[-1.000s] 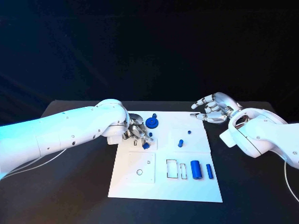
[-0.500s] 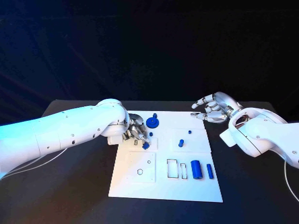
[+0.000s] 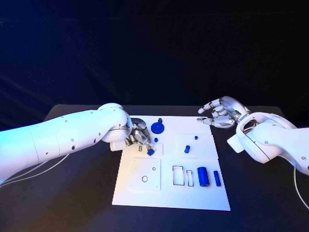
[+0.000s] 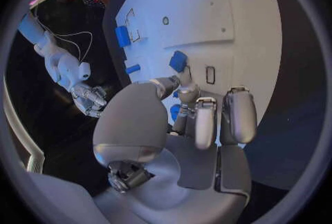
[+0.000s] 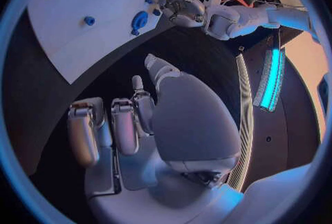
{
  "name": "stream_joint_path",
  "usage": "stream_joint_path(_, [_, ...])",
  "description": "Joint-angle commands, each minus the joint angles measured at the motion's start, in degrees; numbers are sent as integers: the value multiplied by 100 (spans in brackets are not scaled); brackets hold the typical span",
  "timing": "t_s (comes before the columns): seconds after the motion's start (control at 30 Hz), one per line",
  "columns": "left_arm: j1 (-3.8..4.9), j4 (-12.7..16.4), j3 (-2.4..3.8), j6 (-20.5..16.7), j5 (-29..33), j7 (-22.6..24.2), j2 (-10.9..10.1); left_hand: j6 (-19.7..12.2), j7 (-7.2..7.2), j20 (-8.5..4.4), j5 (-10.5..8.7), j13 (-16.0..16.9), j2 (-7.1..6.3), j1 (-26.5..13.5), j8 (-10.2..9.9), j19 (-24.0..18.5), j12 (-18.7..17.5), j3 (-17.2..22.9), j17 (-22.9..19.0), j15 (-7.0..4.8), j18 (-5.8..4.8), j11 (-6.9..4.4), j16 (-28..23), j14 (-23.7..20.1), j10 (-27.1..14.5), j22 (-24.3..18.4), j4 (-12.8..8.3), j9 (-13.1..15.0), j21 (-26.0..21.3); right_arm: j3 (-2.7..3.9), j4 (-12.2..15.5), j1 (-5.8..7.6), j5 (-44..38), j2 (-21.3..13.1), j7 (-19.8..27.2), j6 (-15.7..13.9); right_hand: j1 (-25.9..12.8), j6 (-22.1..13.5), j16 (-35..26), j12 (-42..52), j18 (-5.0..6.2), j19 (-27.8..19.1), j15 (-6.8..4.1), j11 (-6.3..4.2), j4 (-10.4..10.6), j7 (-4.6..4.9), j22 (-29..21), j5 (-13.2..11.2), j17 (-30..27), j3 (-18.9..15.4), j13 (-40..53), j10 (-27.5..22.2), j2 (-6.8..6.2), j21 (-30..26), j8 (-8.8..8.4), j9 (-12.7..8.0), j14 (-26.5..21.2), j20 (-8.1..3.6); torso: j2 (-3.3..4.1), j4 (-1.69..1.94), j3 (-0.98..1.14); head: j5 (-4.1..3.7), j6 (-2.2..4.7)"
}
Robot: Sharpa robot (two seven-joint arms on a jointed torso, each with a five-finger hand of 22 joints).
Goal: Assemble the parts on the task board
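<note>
The white task board (image 3: 170, 191) lies mid-table. My left hand (image 3: 137, 137) hovers low over its far left part, and in the left wrist view (image 4: 181, 124) its index fingertip touches a small blue block (image 4: 179, 61) that sits on the board (image 3: 150, 151), while the other fingers are curled in. A blue gear (image 3: 158, 127) stands just beyond the hand. Two small blue pegs (image 3: 187, 148) are near the board's middle. A blue cylinder (image 3: 203, 176) and a thin blue bar (image 3: 216, 177) lie beside two rectangular slots (image 3: 177, 175). My right hand (image 3: 220, 114) hangs off the board's far right corner, fingers loosely bent and holding nothing.
Black table (image 3: 71, 193) surrounds the board on all sides. A round hole (image 3: 144, 179) is in the board's near left panel. In the right wrist view my left hand (image 5: 181, 8) is beside the gear (image 5: 140, 18).
</note>
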Motion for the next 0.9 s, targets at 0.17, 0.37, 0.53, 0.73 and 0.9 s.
stream_joint_path(0.17, [-2,46,8,-387,361,129,-38,43,41,-1,1,-28,-165,-385,28,-16,-10,-251,1440,1,-102,17,22,580,9,1,205,52,14,-1,-24,-7,-258,44,159,314,-16,-51,-23,8,-65,564,-49,-21,-15,18,1461,37,1055,87,463,-8,-15,-6,24,6,489,-43,0,-1,-1,9,10])
stream_joint_path(0.37, [-9,153,14,-660,535,278,-213,36,55,9,1,-121,-239,-535,8,-33,-72,-479,1412,12,-95,30,7,569,-63,-27,303,79,0,-16,0,-26,-903,154,495,791,97,-59,-14,13,-74,583,-47,-21,-135,27,1487,51,1078,358,463,-6,-58,24,59,-33,494,-45,-9,-2,0,21,15])
stream_joint_path(0.53, [-13,309,20,-1093,993,651,-509,-280,186,66,6,-1120,-170,-320,-257,-349,-832,-562,1055,98,8,141,-207,416,-905,-553,250,7,-264,-37,-9,-32,-1762,366,794,1225,155,2,4,20,-79,593,-47,-21,-243,22,1500,41,1119,577,466,1,-127,40,35,-97,503,-43,-3,3,1,20,25])
stream_joint_path(0.73, [-13,551,24,-1823,1848,1259,-966,-687,510,287,7,-1678,-147,26,-954,-771,-1323,-568,524,341,147,419,-566,145,-1361,-1291,166,-508,-694,-81,-170,-85,-2719,800,984,1538,140,102,14,25,-80,594,-85,-67,-319,-39,1502,-26,1142,733,466,11,-213,42,19,-153,507,-67,4,26,1,2,35])
stream_joint_path(0.9, [-14,704,25,-2291,2548,1735,-1253,-757,585,358,7,-1878,-132,184,-1104,-1157,-1496,-519,337,408,275,487,-703,18,-1498,-1983,107,-684,-1120,-116,-422,-172,-3253,1213,1060,1710,101,155,20,-2,-65,564,-110,-105,-359,-89,1463,-76,1157,806,442,-11,-279,-6,6,-186,511,-93,18,41,-10,-4,30])
